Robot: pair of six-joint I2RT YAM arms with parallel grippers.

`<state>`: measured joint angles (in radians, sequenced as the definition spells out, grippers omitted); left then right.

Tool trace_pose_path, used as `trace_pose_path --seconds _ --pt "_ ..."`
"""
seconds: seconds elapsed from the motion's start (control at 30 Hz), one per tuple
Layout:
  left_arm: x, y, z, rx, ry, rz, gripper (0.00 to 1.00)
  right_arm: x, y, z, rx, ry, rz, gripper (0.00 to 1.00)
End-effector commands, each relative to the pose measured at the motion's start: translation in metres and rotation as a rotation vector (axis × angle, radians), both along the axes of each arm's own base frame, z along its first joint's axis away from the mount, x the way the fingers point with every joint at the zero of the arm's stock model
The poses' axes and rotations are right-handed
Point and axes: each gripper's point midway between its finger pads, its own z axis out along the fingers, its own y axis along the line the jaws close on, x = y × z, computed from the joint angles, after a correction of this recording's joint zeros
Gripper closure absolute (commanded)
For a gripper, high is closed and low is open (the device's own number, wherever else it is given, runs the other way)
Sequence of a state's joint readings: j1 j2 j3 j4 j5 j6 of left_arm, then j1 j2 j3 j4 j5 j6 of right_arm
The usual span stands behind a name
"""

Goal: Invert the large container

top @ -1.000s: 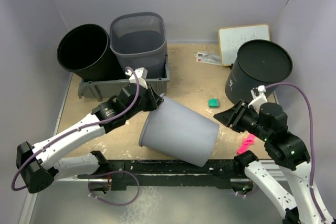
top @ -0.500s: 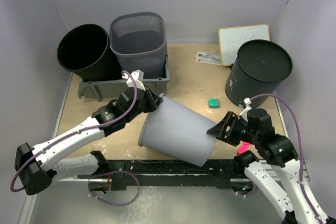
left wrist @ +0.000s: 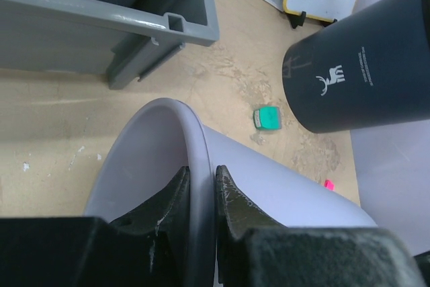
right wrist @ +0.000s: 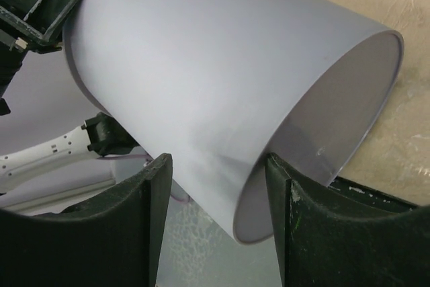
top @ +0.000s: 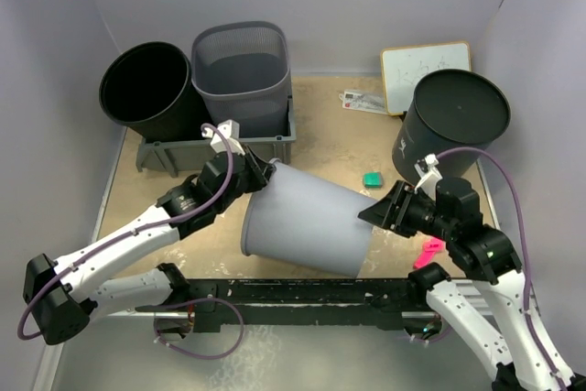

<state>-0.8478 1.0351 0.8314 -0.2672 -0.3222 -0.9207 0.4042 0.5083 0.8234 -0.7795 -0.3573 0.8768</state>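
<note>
Jaws of the left gripper (left wrist: 201, 174) pinch the thin end wall of the large, smooth, pale-grey plastic container (top: 307, 226). It lies tipped on its side at the near middle of the scuffed tan tabletop (top: 330, 125). Those of the right gripper (right wrist: 216, 166) stand wide, straddling the edge at its other end; whether they touch it cannot be told. Plain lilac walls enclose the table. Behind are a glossy black round bin (top: 146, 89), a grey mesh wastebasket (top: 240, 66) in a grey plastic tray (top: 275, 141), and a matte dark cylinder (top: 453, 121).
</note>
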Motion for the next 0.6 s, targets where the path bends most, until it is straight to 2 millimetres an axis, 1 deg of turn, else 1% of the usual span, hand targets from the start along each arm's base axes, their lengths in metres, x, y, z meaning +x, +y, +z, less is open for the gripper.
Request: trace_pose_path --seconds 0.0,0.17,0.3,0.47,0.57 --pt "-0.033 0.006 -0.083 0.204 0.219 -0.101 1.00 0.014 0.029 0.103 0.175 -0.330 0.150 0.42" --pt "-0.020 -0.006 -0.068 0.170 0.173 -0.094 1.00 0.018 0.030 0.124 0.156 -0.391 0.170 0.43" --pt "-0.009 -0.016 -0.059 0.160 0.154 -0.083 1.00 0.022 0.029 0.146 0.134 -0.450 0.179 0.43" --pt "0.001 -0.026 -0.052 0.143 0.135 -0.081 1.00 0.029 0.033 0.149 0.111 -0.477 0.208 0.43" --pt "0.006 -0.026 -0.049 0.156 0.118 -0.069 1.00 0.032 0.038 0.140 0.121 -0.458 0.222 0.43"
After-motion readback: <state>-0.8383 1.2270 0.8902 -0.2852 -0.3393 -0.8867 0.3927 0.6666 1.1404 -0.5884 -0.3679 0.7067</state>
